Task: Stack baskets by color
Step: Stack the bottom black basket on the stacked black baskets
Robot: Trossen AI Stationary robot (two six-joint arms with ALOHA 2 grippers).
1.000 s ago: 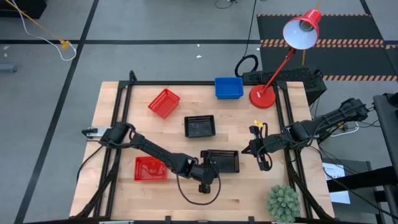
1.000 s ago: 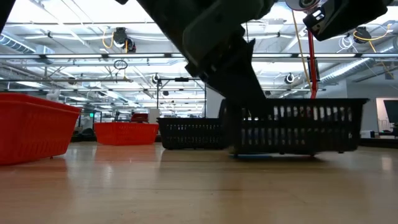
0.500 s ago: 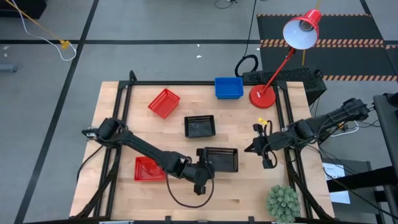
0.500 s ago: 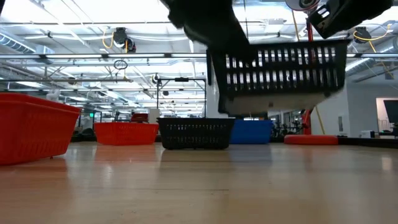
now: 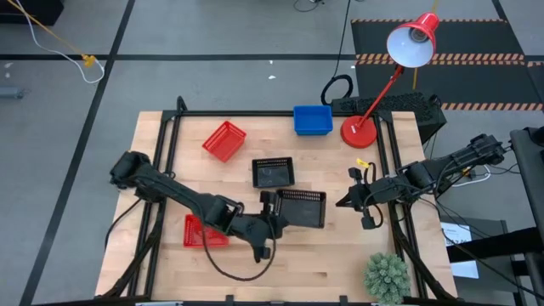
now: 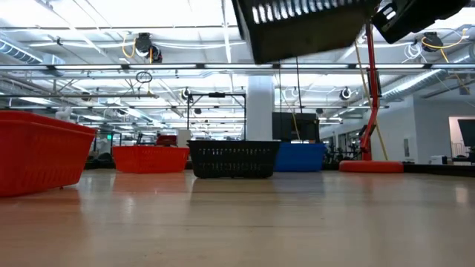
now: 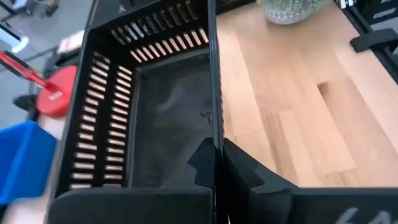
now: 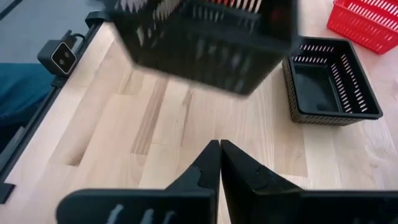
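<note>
From above, we've got the left gripper (image 5: 270, 220) pinching the near wall of a black basket (image 5: 302, 208) — the second black basket (image 5: 273, 172) sits just beyond it, toward the far edge, long axis across the table. The left arm is clearly nearer. The right gripper (image 5: 357, 202) waits beside, fingers pressed together on nothing.

Down at table level, the carried basket (image 6: 304, 26) hangs high and tilted, with the resting one (image 6: 233, 159) flat on bare wood, a busy hall behind.

Our left wrist shows the fingers (image 7: 208, 165) clamped astride the basket's rim (image 7: 212, 74).

From the right wrist — lifted basket (image 8: 202, 40) near, target (image 8: 328, 84) past it.
</note>
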